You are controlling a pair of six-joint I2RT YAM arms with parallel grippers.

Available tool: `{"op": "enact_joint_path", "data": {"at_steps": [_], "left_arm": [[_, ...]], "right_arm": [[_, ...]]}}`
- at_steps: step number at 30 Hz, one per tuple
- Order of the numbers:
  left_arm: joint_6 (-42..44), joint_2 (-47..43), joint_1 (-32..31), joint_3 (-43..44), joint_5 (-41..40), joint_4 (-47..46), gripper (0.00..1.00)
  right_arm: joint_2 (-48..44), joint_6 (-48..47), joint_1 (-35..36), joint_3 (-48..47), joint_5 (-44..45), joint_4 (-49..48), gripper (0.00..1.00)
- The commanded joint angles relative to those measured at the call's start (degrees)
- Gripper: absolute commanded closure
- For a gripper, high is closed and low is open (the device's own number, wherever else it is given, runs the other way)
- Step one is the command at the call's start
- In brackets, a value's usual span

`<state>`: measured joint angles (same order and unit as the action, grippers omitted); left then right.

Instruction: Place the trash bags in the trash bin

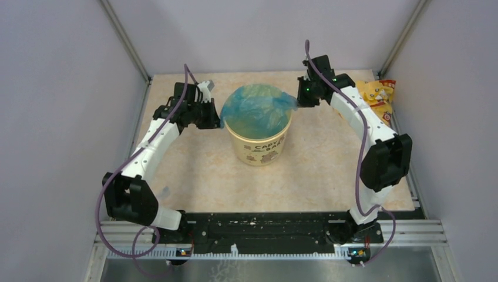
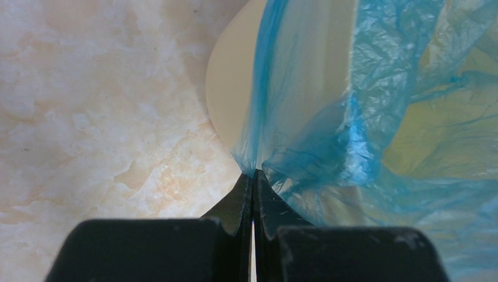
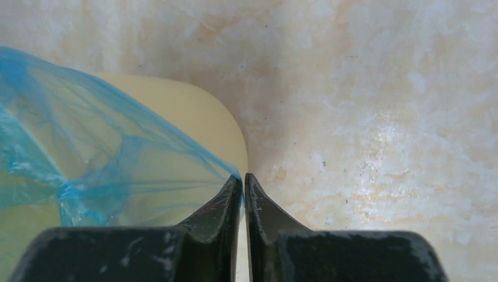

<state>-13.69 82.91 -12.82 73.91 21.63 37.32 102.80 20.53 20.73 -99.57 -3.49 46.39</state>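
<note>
The bin (image 1: 258, 141) stood upright near the middle of the counter (image 1: 194, 176), its brown lettering turned toward the arm bases. The bag (image 1: 256, 106) lay spread across the bin's mouth, its blue film covering the whole opening; whether it bulged upward or sagged inside could not be told from above. On the bin's left side the left pincer (image 2: 253, 176) sat just beside the rim, its jaws pressed together on a gathered fold of the bag. From that pinch the film fanned out over the rim and across the bin, crinkled and bunched into darker blue ridges, with the bin's pale wall showing through it. On the bin's right side the right pincer (image 3: 242, 179) sat just off the rim, its jaws drawn narrow with only a hairline gap between them. A corner of the bag ran taut to the tips and was nipped there. Seen from above, that corner was pulled out past the rim into a point. Between the two pincers the bag was stretched over the bin from side to side. A crumpled yellow-and-red wrapper (image 1: 379, 97) lay well to the right of the bin, at the counter's far right edge beside the right arm, apart from both bag and bin.
</note>
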Motion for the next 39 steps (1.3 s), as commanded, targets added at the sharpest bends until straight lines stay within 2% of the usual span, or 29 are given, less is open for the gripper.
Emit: {"op": "enact_joint_path", "data": {"at_steps": [1, 6, 12, 21, 26, 35, 39], "left_arm": [[-1.23, -4.09, 0.18, -2.34, 3.35, -3.55, 0.97], [-1.25, -4.82, 0.21, -3.40, 4.10, -4.26, 0.96], [-1.07, -4.91, 0.16, -4.03, 4.30, -4.58, 0.95], [-0.81, -4.60, 0.23, -4.04, 4.80, -4.90, 0.94], [-0.64, -4.27, 0.24, -3.86, 4.87, -5.00, 0.94], [-0.63, -3.95, 0.24, -3.77, 4.88, -4.98, 0.94], [-0.72, -3.68, 0.22, -3.85, 5.24, -5.07, 0.94]], "right_arm": [[-8.79, -1.17, -0.16, 0.51, 1.73, -0.81, 0.83], [-14.12, -2.05, -0.14, 0.79, 3.20, 0.60, 0.50], [-20.38, -4.08, 2.71, 0.49, 4.39, 1.99, 0.39], [-25.65, -13.90, 19.38, 0.25, 10.88, -0.17, 0.32], [-25.73, -18.12, 26.63, 1.14, 18.19, -0.86, 0.28], [-20.86, -22.88, 32.95, -0.59, 24.88, 0.68, 0.26], [-18.62, -23.43, 33.26, -1.57, 28.07, 0.63, 0.33]]}}
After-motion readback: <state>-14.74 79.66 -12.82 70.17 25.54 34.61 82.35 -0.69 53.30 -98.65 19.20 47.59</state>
